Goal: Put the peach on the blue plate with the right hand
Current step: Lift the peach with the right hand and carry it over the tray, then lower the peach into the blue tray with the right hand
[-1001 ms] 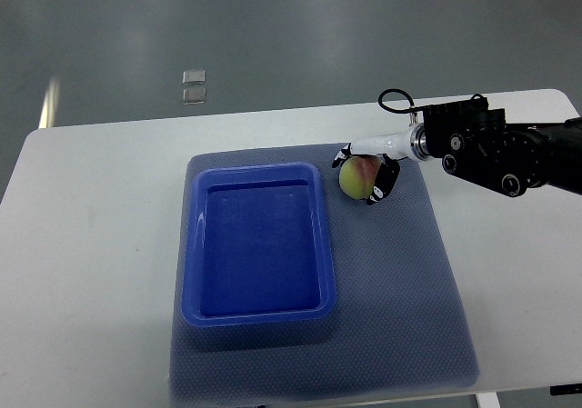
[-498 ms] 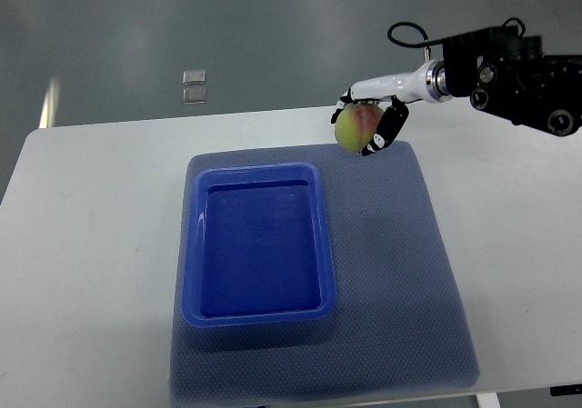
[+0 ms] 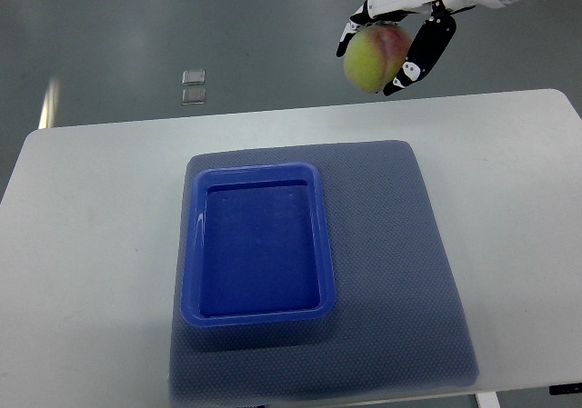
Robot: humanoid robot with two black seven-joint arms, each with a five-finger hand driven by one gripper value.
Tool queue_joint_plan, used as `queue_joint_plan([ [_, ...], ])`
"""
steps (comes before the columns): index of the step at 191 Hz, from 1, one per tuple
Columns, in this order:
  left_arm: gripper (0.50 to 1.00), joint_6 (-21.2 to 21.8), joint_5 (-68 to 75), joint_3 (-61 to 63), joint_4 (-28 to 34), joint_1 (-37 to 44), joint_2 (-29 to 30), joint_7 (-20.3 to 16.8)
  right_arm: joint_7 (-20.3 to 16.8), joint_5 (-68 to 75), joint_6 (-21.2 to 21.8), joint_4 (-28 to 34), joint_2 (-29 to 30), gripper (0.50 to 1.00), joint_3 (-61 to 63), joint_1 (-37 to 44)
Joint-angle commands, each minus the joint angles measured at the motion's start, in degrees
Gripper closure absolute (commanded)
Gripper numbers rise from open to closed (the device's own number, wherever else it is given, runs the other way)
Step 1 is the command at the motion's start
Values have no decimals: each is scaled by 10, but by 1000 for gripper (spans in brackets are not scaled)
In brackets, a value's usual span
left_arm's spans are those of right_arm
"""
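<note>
Above the white table (image 3: 109,208) — right hand (image 3: 405,31) curled around the peach (image 3: 374,58).

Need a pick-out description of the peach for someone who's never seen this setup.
Start at the white table with the blue-grey mat and the blue plate on it, then look up to the picture's top right. There the right hand holds the peach in the air. It is the only round thing, yellow-green with a red blush.
</note>
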Motion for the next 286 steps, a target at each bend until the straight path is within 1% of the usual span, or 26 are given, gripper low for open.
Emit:
queue_joint_plan([
  [1,500,0,0,0,0,0,0,0,0,11,-17,2,14,996,0,2],
  [12,500,0,0,0,0,0,0,0,-1,43,-29,1,38,989,0,2],
  [22,500,0,0,0,0,0,0,0,-1,43,-29,1,38,989,0,2],
  [23,500,0,0,0,0,0,0,0,-1,71,-36,-2,62,971,0,0],
  [25,500,0,0,0,1,0,0,0,-1,75,-38,-3,68,967,0,0],
  [36,500,0,0,0,1,0,0,0,-1,88,-55,-9,100,963,-1,-7],
  [46,500,0,0,0,1,0,0,0,-1,88,-55,-9,100,963,-1,-7],
  [47,500,0,0,0,1,0,0,0,-1,86,-73,-21,134,961,-4,-14],
  [87,500,0,0,-1,2,0,0,0,0,86,-103,-100,266,948,-14,-64],
  [115,500,0,0,0,1,0,0,0,0,82,-111,-155,344,930,-15,-110],
  [125,500,0,0,0,1,0,0,0,0,82,-111,-155,344,930,-15,-110],
  [126,500,0,0,0,1,0,0,0,0,80,-111,-164,366,924,-16,-127],
  [138,500,0,0,0,1,0,0,0,0,76,-112,-180,390,920,-20,-151],
  [171,500,0,0,0,2,0,0,0,0,51,-112,-212,395,916,-25,-193],
  [210,500,0,0,0,2,0,0,0,0,44,-112,-232,395,908,-41,-216],
  [211,500,0,0,0,2,0,0,0,0,40,-112,-234,395,895,-43,-221],
  [227,500,0,0,-1,2,0,0,0,0,37,-113,-234,395,887,-43,-230],
  [232,500,0,0,-1,2,0,0,0,1,38,-113,-234,395,871,-42,-232],
  [242,500,0,0,-1,2,0,0,0,1,38,-113,-234,395,871,-42,-232],
  [243,500,0,0,0,1,0,0,0,1,39,-114,-235,395,859,-40,-237],
  [261,500,0,0,-1,1,0,0,0,1,38,-114,-236,395,852,-40,-240],
  [262,500,0,0,0,1,0,0,0,2,38,-114,-239,395,814,-40,-245],
  [272,500,0,0,0,1,0,0,0,2,38,-113,-239,395,773,-40,-250],
  [282,500,0,0,0,1,0,0,0,2,38,-113,-239,395,773,-40,-250],
  [283,500,0,0,0,1,0,0,0,2,40,-113,-239,395,750,-40,-254],
  [286,500,0,0,-1,1,0,0,0,2,40,-114,-240,395,750,-40,-254],
])
